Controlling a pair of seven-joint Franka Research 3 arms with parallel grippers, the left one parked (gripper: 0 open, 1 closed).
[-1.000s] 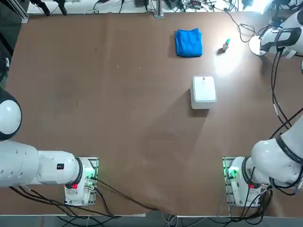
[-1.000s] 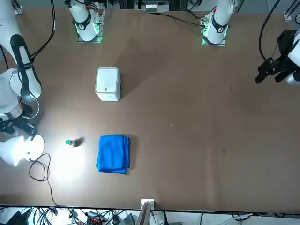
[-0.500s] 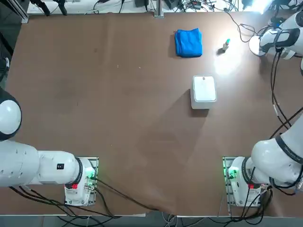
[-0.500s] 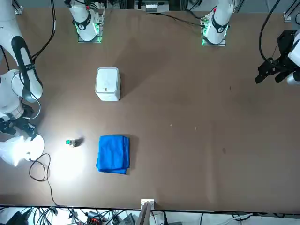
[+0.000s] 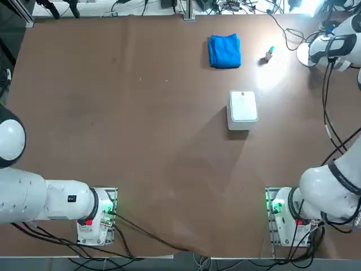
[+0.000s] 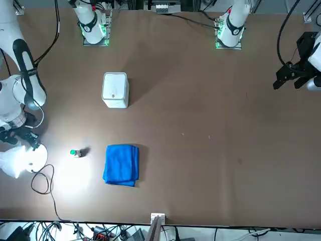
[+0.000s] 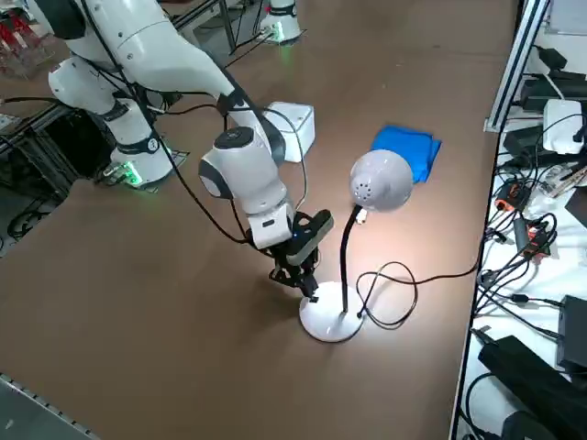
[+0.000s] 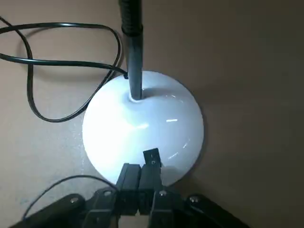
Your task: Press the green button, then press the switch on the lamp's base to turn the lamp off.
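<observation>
1. We find the right end effector (image 8: 152, 159) shut, its 2 fingertips together, with nothing gripped. It is at the edge of the lamp's base (image 8: 142, 126); contact cannot be confirmed.
2. The switch is not distinguishable to us; we judge it to lie under or beside the fingertips.
3. The lamp (image 7: 345, 261) stands upright on its white disc, its black stem rising beyond the fingertips. Its light is on.
4. The green button (image 5: 269, 53) stands near the lamp, on the blue cloth's side, with nothing touching it.
5. Progress: we cannot verify the button press from these views. Given the arm's position, we judge that step done and the switch step in hand. The lamp has yet to go dark.
6. The table (image 5: 141, 147) is brown and also carries the blue cloth (image 5: 224, 51) and a white box (image 5: 243, 109). The lamp's black cord (image 7: 415, 289) loops beside the base.
7. Past the table's far edge, we note a white surface with tangled cables.
</observation>
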